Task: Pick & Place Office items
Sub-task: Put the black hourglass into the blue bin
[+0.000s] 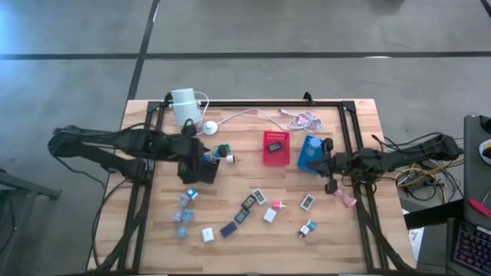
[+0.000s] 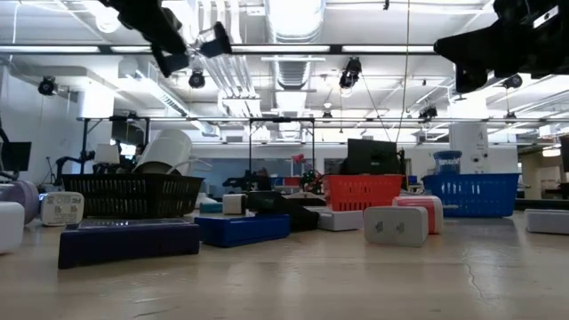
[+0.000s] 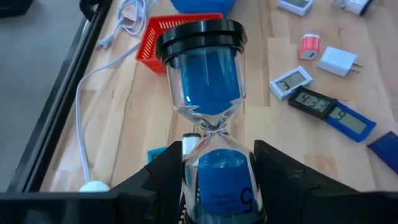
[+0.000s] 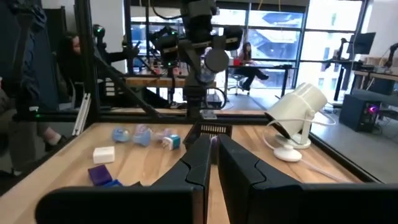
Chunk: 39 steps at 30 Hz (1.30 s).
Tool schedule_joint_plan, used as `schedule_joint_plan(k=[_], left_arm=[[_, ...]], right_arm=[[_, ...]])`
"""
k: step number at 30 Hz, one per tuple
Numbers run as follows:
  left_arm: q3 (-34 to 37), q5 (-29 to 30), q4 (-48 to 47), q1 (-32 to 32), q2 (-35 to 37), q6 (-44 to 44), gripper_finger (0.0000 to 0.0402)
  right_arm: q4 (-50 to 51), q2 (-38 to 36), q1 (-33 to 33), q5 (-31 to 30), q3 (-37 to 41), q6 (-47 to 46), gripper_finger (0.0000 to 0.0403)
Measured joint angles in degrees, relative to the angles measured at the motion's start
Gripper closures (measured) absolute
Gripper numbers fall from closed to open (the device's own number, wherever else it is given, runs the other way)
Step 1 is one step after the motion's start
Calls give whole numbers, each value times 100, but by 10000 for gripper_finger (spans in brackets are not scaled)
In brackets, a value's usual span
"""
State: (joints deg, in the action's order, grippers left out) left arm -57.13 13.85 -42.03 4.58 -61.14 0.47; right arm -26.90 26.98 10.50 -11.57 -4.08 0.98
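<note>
- While the left hand (image 3: 217, 180) grips a clear hourglass with blue sand and black caps (image 3: 208, 93), it hangs above the wooden worktop (image 1: 253, 245) near the far left corner.
- Right hand (image 4: 213, 163), fingers pressed together and holding nothing, hovers by the right edge beside the blue tray (image 1: 311, 153).
- Small white, teal and black office pieces (image 1: 245, 211) lie scattered toward the near edge.

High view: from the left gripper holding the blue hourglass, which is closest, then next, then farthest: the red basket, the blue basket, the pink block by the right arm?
From the left gripper:
1. Red plastic basket, table middle.
2. Blue plastic basket, just right of it.
3. Small pink block, right edge, farthest.
</note>
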Motion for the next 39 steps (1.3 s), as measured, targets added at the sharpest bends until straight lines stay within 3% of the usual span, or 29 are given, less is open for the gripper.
schedule_joint_plan(k=[6, 9, 13, 21, 26, 32, 39], left_arm=[[246, -507, 208, -4, 160, 158, 233], [249, -827, 354, -2, -12, 317, 233], [-46, -1200, 395, -7, -363, 518, 233], [-908, -1880, 52, -13, -1296, 899, 233], [-1433, -2059, -142, -31, -1913, 1107, 233], [-1918, -2098, -320, -39, -2616, 1309, 233], [-2352, -2096, -368, -86, -3188, 1474, 233]], right_arm=[[-1031, 925, -2, -32, 0, 471, 360], [-1964, 1600, -2, 198, -46, 994, 328], [-2262, 2426, 0, 587, -562, 1506, 270], [-786, 3845, 24, 605, -2127, 2578, 149], [-19, 4541, 52, 577, -3012, 2690, 93], [704, 5092, 51, 555, -3690, 2576, 65], [706, 5264, 51, 538, -3890, 2451, 66]])
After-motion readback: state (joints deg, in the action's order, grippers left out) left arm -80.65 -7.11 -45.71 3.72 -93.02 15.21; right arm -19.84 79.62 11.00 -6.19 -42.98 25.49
